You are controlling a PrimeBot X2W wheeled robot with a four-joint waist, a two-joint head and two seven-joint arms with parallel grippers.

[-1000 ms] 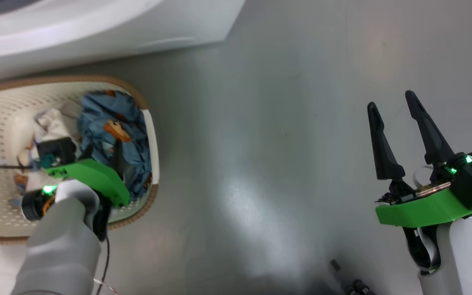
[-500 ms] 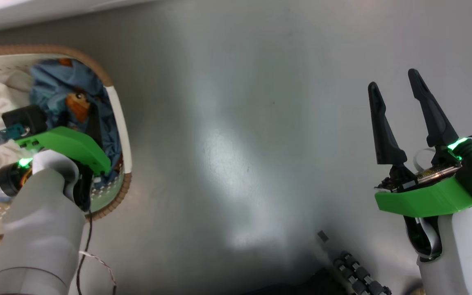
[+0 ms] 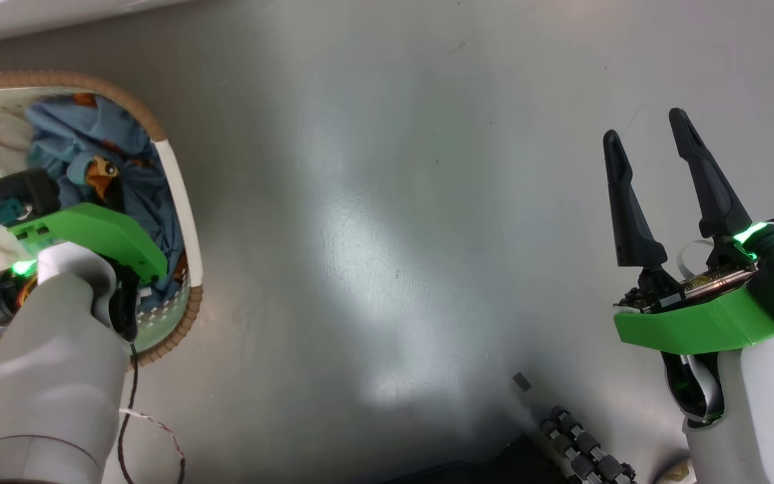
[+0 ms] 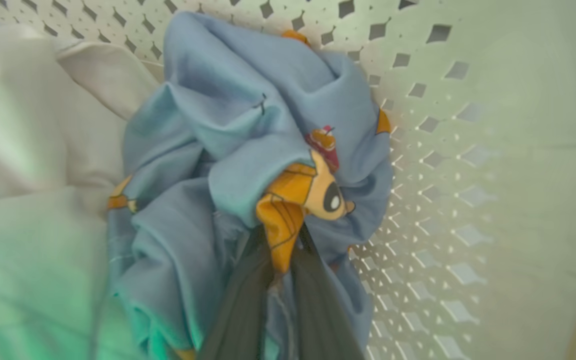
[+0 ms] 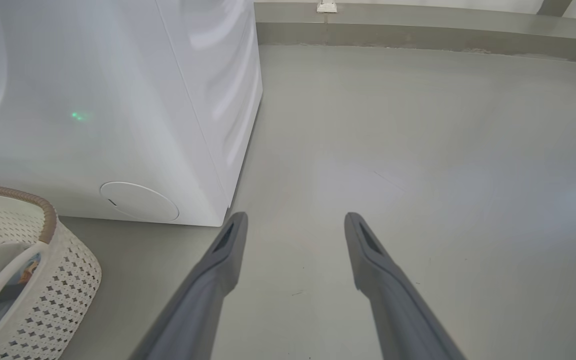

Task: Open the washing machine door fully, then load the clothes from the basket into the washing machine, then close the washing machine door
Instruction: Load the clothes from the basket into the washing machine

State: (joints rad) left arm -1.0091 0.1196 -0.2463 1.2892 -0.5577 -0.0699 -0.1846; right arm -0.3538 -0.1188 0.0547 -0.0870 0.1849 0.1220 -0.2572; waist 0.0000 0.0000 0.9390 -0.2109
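The grey floor [image 3: 394,202] takes up most of the head view. The white washing machine [image 5: 93,100] stands on it at the upper left of the right wrist view, its round service flap [image 5: 139,201] low on the front face near the corner. The cream perforated basket [image 3: 173,176], with a brown woven-look rim, sits at the left edge of the head view and at the lower left of the right wrist view, on the floor just in front of the machine.

The clothes lie inside the basket. The light blue fabric [image 4: 248,110] is bunched against the perforated wall, with the white cloth [image 4: 28,125] beside it at the left of the left wrist view.

The left gripper [image 4: 282,250] reaches into the basket, jaws pressed together on a fold of the blue fabric that bears an orange cartoon figure [image 4: 313,192]. The right gripper [image 3: 646,131], at the right of the head view, hangs over the floor with jaws spread, well apart from the basket.
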